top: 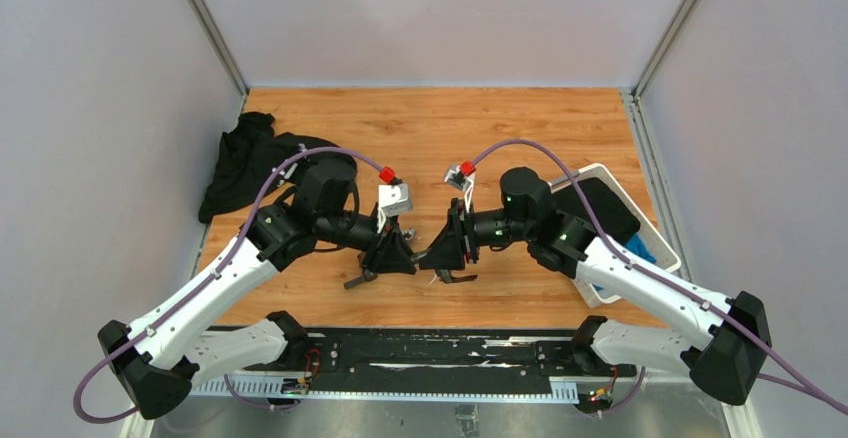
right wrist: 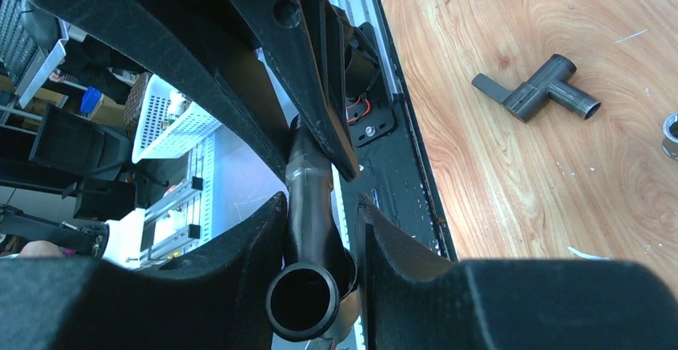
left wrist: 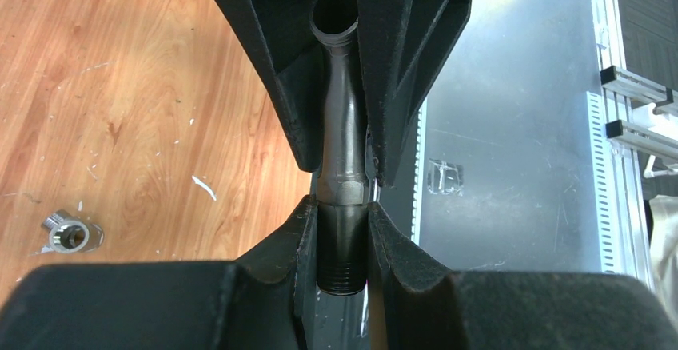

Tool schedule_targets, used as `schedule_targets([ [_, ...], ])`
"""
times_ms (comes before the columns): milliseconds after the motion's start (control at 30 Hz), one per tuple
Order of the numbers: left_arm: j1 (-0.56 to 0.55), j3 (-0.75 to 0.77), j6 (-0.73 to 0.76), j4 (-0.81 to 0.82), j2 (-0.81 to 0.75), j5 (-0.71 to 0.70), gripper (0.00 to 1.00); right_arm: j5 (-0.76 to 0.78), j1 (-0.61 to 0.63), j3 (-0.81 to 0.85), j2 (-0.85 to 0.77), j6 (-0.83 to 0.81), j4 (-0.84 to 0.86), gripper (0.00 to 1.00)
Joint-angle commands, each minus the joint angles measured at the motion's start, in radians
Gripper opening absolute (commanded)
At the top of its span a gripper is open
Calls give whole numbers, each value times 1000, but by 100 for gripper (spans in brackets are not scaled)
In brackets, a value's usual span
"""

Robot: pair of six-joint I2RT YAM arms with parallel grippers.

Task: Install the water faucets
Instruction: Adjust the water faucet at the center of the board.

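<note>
Dark-grey faucet pipe is clamped in our left gripper; whether our right gripper grips it we cannot tell, so we should squeeze squarely first.

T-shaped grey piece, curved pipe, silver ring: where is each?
T-shaped grey piece (right wrist: 534,90): right wrist view, central body.
curved pipe (left wrist: 345,126): left wrist view, mid-shaft.
silver ring (left wrist: 56,227): left wrist view, near rim.
</note>
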Motion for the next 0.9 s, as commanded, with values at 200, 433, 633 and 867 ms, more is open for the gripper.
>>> schedule_targets([
  [200,5,31,10,3,-9,-2,0,-14,13,-37,-17,21,39,40],
  [433,4,30,0,14,-2,14,0,7,13,-45,-23,36,63,0],
  [633,3,31,8,6,-8,21,0,-13,13,-53,-29,60,122,3],
  [867,4,28,11,2,-9,27,0,-37,13,-51,-23,71,140,29],
])
